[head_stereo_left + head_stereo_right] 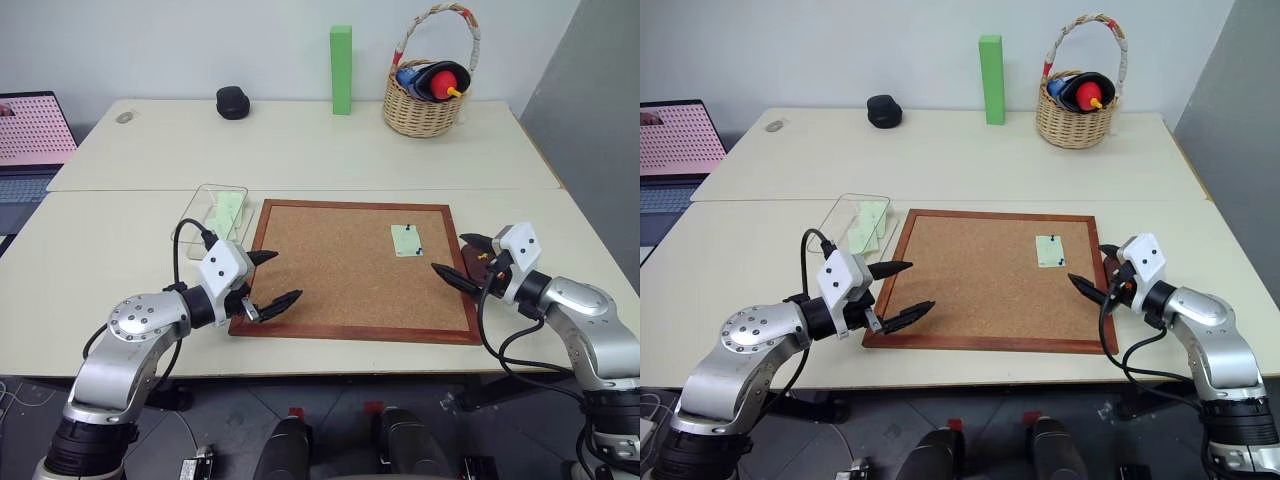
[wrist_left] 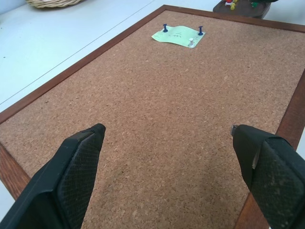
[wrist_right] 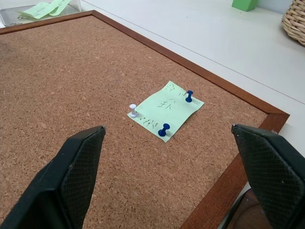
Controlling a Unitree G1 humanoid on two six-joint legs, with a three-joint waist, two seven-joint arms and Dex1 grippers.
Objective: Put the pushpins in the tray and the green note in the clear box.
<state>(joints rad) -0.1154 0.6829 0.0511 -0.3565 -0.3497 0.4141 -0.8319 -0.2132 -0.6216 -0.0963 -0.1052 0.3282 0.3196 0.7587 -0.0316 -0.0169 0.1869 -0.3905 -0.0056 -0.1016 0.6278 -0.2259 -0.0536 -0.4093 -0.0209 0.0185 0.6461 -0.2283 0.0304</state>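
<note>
The left gripper (image 1: 268, 282) hovers over the near left corner of the corkboard (image 1: 330, 270), its two black fingers (image 2: 71, 167) spread wide with nothing between them. The right gripper (image 1: 462, 262) hangs at the board's right edge, pointing in across the frame, and its fingers (image 3: 78, 167) also stand far apart and empty.

Just beyond and inward of the right gripper, the green note (image 3: 167, 109) lies flat on the cork, near the board's far right corner. Three pins hold it: two dark blue pushpins (image 3: 189, 96) at two of its corners, the second (image 3: 164, 130) nearer the right gripper, and a white pin (image 3: 133, 110) on the edge facing the left gripper. There is handwriting on the paper.

The tray (image 1: 478, 256) sits on the table (image 1: 120, 300) right beside the right gripper, against the outer side of the board's frame, with small coloured bits in it that are too small to tell apart.

Beyond the left gripper, just off the board's far left corner, the clear box (image 1: 212, 211) rests on the table with pale green slips (image 1: 226, 210) already inside.

Farther back stand a green upright block (image 1: 341, 70), a wicker basket (image 1: 425, 100) with toys, and a small black object (image 1: 232, 102)
</note>
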